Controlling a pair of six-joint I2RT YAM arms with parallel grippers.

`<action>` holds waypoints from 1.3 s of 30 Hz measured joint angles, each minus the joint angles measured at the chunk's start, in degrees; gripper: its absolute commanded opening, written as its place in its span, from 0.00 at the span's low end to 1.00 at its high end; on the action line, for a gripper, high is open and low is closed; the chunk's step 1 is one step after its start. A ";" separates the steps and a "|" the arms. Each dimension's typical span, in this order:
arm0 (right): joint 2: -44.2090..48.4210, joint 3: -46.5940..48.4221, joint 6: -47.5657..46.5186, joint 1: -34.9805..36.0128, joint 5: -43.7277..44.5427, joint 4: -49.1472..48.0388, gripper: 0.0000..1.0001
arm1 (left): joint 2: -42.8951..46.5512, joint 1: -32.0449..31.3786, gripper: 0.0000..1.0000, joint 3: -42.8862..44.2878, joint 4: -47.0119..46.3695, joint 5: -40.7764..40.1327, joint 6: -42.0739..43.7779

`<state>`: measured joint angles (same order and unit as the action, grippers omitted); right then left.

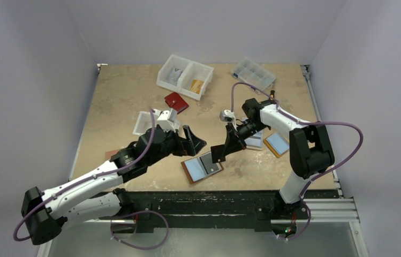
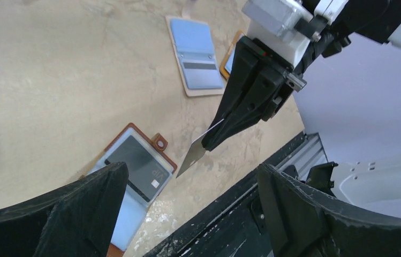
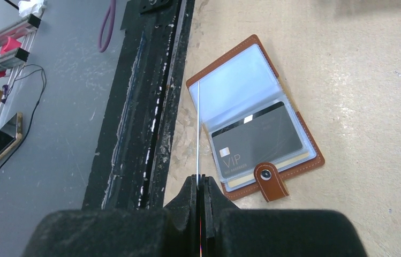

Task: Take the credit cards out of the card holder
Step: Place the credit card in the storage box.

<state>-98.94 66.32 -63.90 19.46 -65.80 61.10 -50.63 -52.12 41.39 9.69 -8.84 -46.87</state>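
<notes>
The brown card holder (image 1: pixel 195 171) lies open near the table's front edge, its snap tab (image 3: pixel 271 181) at one side. A dark "VIP" credit card (image 3: pixel 257 136) sits in its clear sleeve. My right gripper (image 1: pixel 220 153) is shut on a second thin credit card (image 2: pixel 194 154) and holds it in the air just right of the holder. In the right wrist view that card (image 3: pixel 198 128) shows edge-on between the shut fingers. My left gripper (image 1: pixel 197 140) is open and empty, above the holder's far side. The holder also shows in the left wrist view (image 2: pixel 160 145).
Two tan holders with blue panels (image 1: pixel 277 143) lie right of the right gripper. A red wallet (image 1: pixel 176 101), a white two-part bin (image 1: pixel 184 76), a clear organizer box (image 1: pixel 252 73) and a small white tray (image 1: pixel 145 122) lie farther back. The black front rail (image 1: pixel 214 198) runs close by.
</notes>
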 measured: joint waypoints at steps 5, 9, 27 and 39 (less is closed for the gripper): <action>-0.28 0.35 -1.75 -0.09 -0.39 1.42 0.00 | -6.97 1.20 0.96 -2.47 -8.55 7.48 1.53; -1.75 1.77 -3.85 -0.09 -1.05 3.30 0.00 | -12.31 3.50 0.96 -2.62 -12.85 13.62 3.43; -3.04 2.45 -7.87 -2.67 -1.29 7.08 0.00 | -14.23 6.73 0.95 -7.61 -25.64 24.72 9.57; -4.44 3.74 -13.27 -2.64 -2.80 11.67 0.00 | -13.75 6.73 0.87 -7.96 -25.75 24.11 7.43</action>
<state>-103.37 70.06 -77.17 16.82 -68.60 72.77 -64.38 -45.39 33.43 -16.05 15.27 -39.44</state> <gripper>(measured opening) 0.024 0.905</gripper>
